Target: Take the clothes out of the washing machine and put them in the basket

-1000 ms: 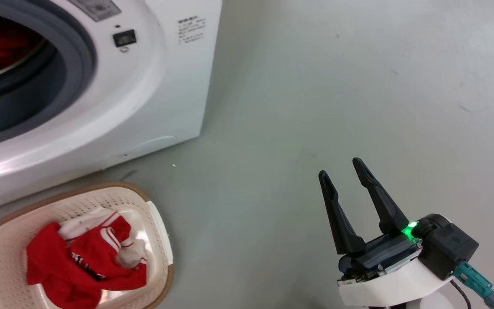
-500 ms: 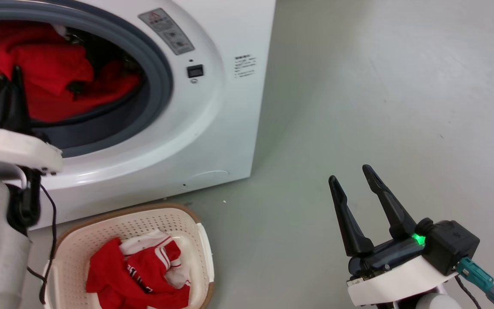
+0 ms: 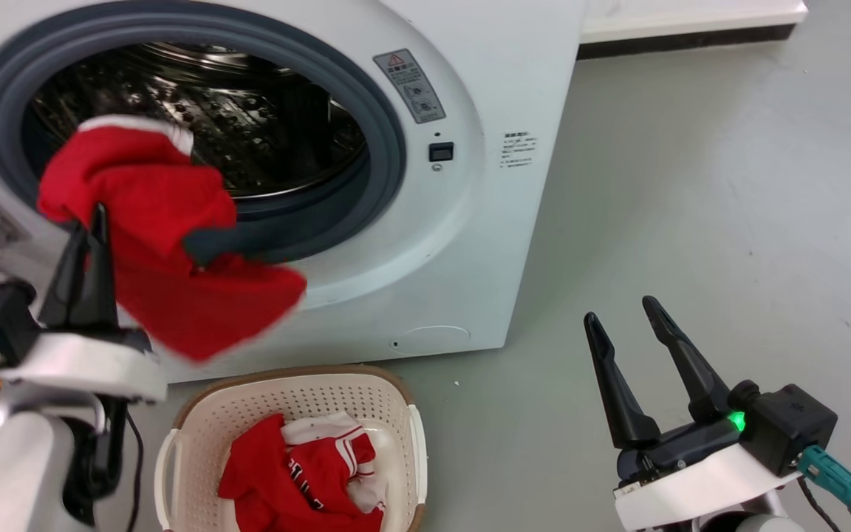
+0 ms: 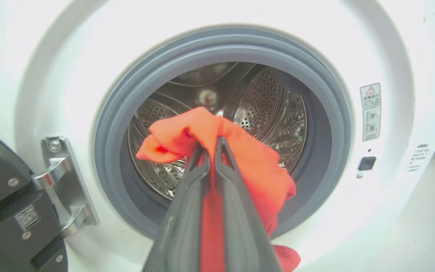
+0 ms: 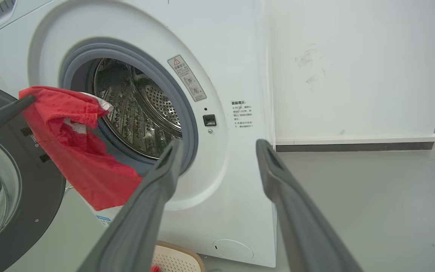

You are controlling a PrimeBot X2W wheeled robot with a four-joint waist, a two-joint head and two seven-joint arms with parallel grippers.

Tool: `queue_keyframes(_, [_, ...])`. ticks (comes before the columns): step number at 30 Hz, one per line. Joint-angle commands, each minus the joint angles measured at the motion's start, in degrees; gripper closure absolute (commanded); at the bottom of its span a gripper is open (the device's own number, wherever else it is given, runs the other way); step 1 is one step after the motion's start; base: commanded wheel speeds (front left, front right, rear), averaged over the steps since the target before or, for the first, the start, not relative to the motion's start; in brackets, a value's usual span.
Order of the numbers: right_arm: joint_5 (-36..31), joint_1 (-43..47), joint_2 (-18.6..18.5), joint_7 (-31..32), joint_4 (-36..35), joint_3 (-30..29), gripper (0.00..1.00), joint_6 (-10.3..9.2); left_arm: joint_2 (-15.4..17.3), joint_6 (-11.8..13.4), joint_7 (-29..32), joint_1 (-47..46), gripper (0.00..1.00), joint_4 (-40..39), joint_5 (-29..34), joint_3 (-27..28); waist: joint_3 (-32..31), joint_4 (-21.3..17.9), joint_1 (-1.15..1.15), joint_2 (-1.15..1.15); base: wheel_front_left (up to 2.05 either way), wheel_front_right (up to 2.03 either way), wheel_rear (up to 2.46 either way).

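**The left gripper (image 3: pixel 94 218) holds a red garment (image 3: pixel 167 251) in front of the open washing machine (image 3: pixel 484 244).**

Nearest, the cream perforated basket (image 3: pixel 285 403) with its brown woven rim stands on the grey floor (image 3: pixel 691 185) just beside the machine's base. In it lies a crumpled red jersey (image 3: pixel 300 480) with white striped trim and dark lettering. The right gripper (image 3: pixel 621 310) hovers empty, its long dark fingers spread wide. The left gripper's fingers pinch the soft, bright red garment, which droops limp across the grey rubber gasket (image 3: pixel 388 148). Behind it the perforated steel drum (image 3: pixel 248 140) gleams.

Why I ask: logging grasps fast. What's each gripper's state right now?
Left gripper: shut on the red garment, outside the washing machine.
Right gripper: open, holding nothing.
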Motion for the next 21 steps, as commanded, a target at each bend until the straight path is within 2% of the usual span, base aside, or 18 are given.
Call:
queue_keyframes(1, [0.0,0.4,0.0,0.2,-0.3,-0.1,0.00,-0.04,-0.1,0.3,0.0,1.2,1.00,-0.6,0.3,0.0,-0.7,1.0,0.01,0.00,0.00,0.00,0.00])
queue_keyframes(2, [-0.1,0.8,0.0,0.4,-0.3,-0.3,0.00,-0.04,-0.6,1.8,0.7,4.1,1.00,-3.5,0.3,-0.4,-1.1,1.8,0.01,0.00,0.00,0.00,0.00])
queue_keyframes(8, [-0.6,1.2,0.0,1.2,-0.9,-0.7,0.00,-0.04,-2.2,4.8,1.6,11.0,1.00,-8.4,0.2,-1.5,-1.3,4.0,0.01,0.00,0.00,0.00,0.00])
queue_keyframes(11, [-0.8,1.0,0.0,1.6,-1.5,-0.5,0.00,-0.04,-3.1,5.5,2.0,14.0,1.00,-7.8,0.0,-2.6,-0.7,4.9,0.01,0.00,0.00,0.00,0.00])
queue_keyframes(13, [-1.2,0.4,0.0,1.8,-1.9,-0.1,0.00,-0.04,-4.3,5.1,1.7,14.9,1.00,-6.5,-0.8,-3.3,0.4,5.3,0.01,0.00,0.00,0.00,0.00])
queue_keyframes(16, [-1.8,-0.4,0.0,2.4,-2.7,0.4,0.00,-0.04,-5.9,3.2,1.2,15.3,1.00,-2.7,-2.7,-4.2,2.3,5.3,0.01,0.00,0.00,0.00,0.00])
queue_keyframes(21, [-3.0,-2.3,0.0,2.8,-4.1,1.2,0.00,-0.04,-7.9,0.3,-0.7,11.8,1.00,4.9,-4.3,-3.7,7.7,3.5,0.01,0.00,0.00,0.00,0.00])
